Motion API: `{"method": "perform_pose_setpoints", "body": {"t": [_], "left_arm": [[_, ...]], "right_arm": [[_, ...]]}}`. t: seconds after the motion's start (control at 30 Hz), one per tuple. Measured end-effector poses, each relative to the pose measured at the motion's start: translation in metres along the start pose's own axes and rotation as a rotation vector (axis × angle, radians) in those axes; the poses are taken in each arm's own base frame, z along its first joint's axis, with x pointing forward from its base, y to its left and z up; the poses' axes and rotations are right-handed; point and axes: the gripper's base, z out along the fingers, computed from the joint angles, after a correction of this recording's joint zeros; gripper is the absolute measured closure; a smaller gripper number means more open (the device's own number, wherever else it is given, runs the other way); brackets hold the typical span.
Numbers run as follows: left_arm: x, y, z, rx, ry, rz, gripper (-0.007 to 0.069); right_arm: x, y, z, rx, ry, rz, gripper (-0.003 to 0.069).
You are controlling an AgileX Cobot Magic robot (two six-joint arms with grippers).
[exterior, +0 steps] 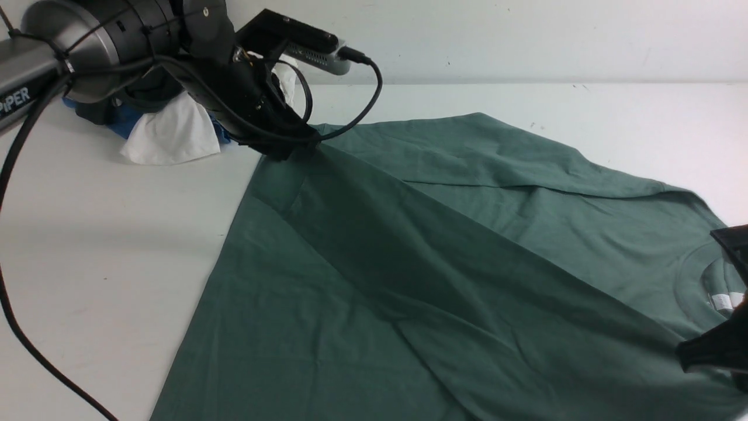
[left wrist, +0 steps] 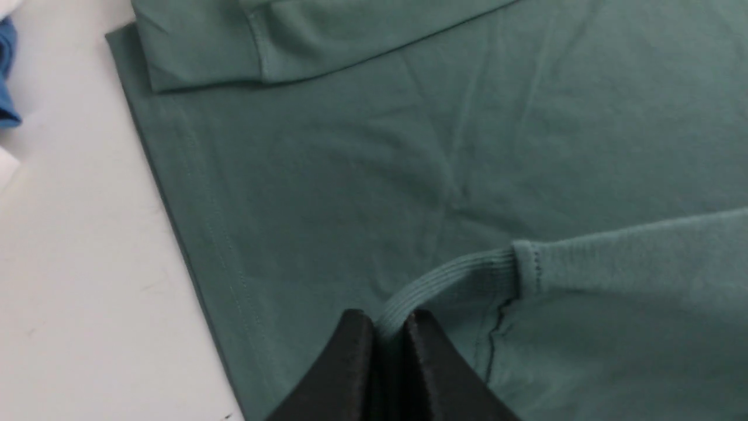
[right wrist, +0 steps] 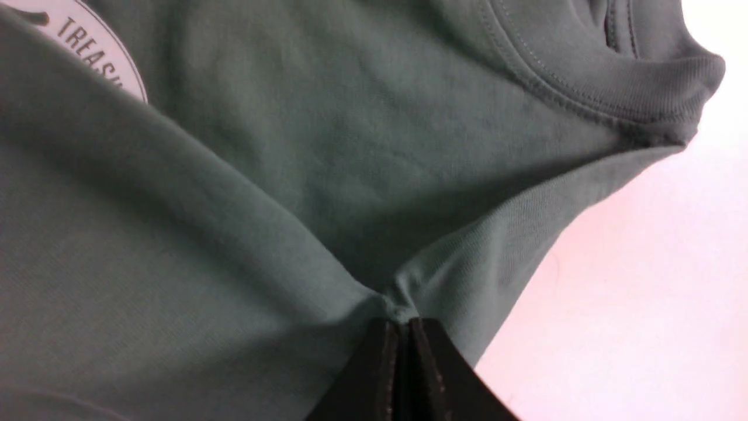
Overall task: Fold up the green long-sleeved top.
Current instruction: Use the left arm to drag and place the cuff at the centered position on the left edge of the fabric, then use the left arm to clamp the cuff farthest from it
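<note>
Bench (exterior: 105, 245): white and matte.

Top (exterior: 497, 234): green, spread flat over the bench's middle and right. The hem is to the left and the collar (exterior: 695, 272) to the right.

Near sleeve (exterior: 409, 234): raised, drawn as a taut diagonal band across the body between the two hands.

Far sleeve (exterior: 467, 149): folded in, lying flat on the body.

White cloth (exterior: 169, 137) and blue cloth (left wrist: 7, 76): bunched at the bench's far left, near the top's far hem corner.

Left hand (left wrist: 387, 320): over that hem corner, fingers pressed together, pinching the near sleeve's ribbed cuff (left wrist: 432, 286).

Right hand (right wrist: 400, 323): at the top's shoulder edge just beside the collar, fingers pressed together, pinching a puckered tuck of fabric.

Logo (right wrist: 99, 52): white disc with dark lettering, partly hidden by the raised sleeve.

Label (exterior: 721, 301): white, inside the neck.
</note>
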Motion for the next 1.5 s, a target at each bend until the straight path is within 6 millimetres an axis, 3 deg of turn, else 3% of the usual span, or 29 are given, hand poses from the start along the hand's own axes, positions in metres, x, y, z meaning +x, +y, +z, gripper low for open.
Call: {"method": "perform_pose_setpoints", "body": {"t": [0.27, 0.37, 0.4, 0.53, 0.67, 0.77, 0.93, 1.17, 1.37, 1.5], "left_arm": [[0.008, 0.015, 0.038, -0.011, 0.019, -0.060, 0.0552], [0.009, 0.016, 0.045, -0.011, 0.025, -0.066, 0.0452], [0.008, 0.016, 0.045, -0.013, 0.017, -0.086, 0.0386], [-0.009, 0.022, 0.037, -0.027, -0.052, -0.167, 0.0201], [-0.029, 0.037, 0.033, -0.042, -0.111, -0.237, 0.0135], [-0.035, 0.048, 0.042, -0.049, -0.121, -0.269, 0.0127], [-0.040, 0.067, 0.092, -0.058, -0.117, -0.306, 0.0125], [-0.037, 0.076, 0.150, -0.077, -0.196, -0.317, 0.0125], [-0.030, 0.080, 0.178, -0.087, -0.247, -0.363, 0.0146], [-0.029, 0.081, 0.180, -0.090, -0.256, -0.367, 0.0190]], "right_arm": [[-0.009, -0.004, 0.012, -0.012, -0.025, 0.042, 0.0573], [-0.011, -0.007, 0.013, -0.013, -0.044, 0.056, 0.0497], [-0.013, -0.009, 0.011, -0.014, -0.058, 0.066, 0.0445], [-0.030, -0.012, -0.004, -0.021, -0.132, 0.092, 0.0356], [-0.053, -0.017, -0.029, -0.033, -0.246, 0.116, 0.0337], [-0.065, -0.019, -0.043, -0.042, -0.320, 0.124, 0.0335], [-0.083, -0.020, -0.064, -0.080, -0.455, 0.143, 0.0334], [-0.089, -0.016, -0.056, -0.097, -0.446, 0.106, 0.0334], [-0.091, -0.013, -0.050, -0.108, -0.424, 0.085, 0.0334], [-0.091, -0.012, -0.048, -0.107, -0.419, 0.081, 0.0334]]}}
